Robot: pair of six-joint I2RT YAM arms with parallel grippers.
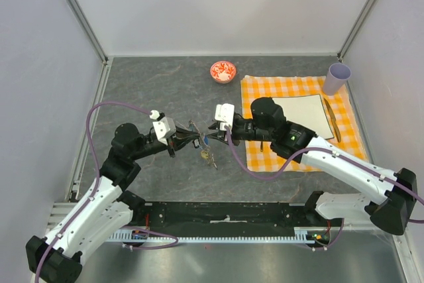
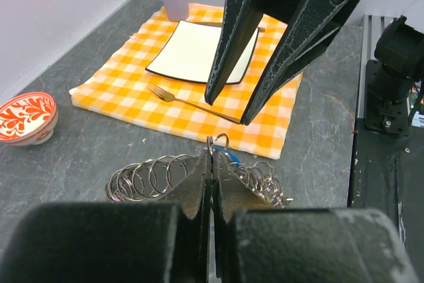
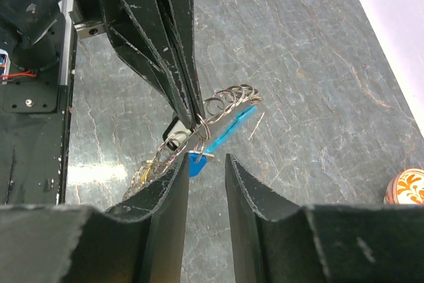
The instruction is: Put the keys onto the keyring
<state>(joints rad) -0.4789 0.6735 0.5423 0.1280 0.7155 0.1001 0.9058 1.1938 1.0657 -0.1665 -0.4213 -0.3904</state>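
My left gripper point(image 1: 193, 141) is shut on the keyring point(image 2: 156, 175), a thin wire loop strung with several small metal rings, and holds it high above the table; its tips point(image 2: 213, 162) pinch one ring. The light-blue strip point(image 3: 233, 126) hangs off the loop. A blue-headed key point(image 3: 196, 164) and a black-headed one point(image 3: 173, 141) dangle under the loop; the bunch of keys point(image 1: 209, 157) shows below the grippers in the top view. My right gripper point(image 3: 207, 162) is open and empty, facing the left one, its left finger point(image 3: 173, 183) beside the blue key head.
A red-and-white bowl point(image 1: 223, 71) stands at the back. An orange check cloth point(image 1: 256, 91) on the right carries a white plate point(image 1: 305, 114) and a fork point(image 2: 189, 101). A purple cup point(image 1: 336, 78) stands at the cloth's far corner.
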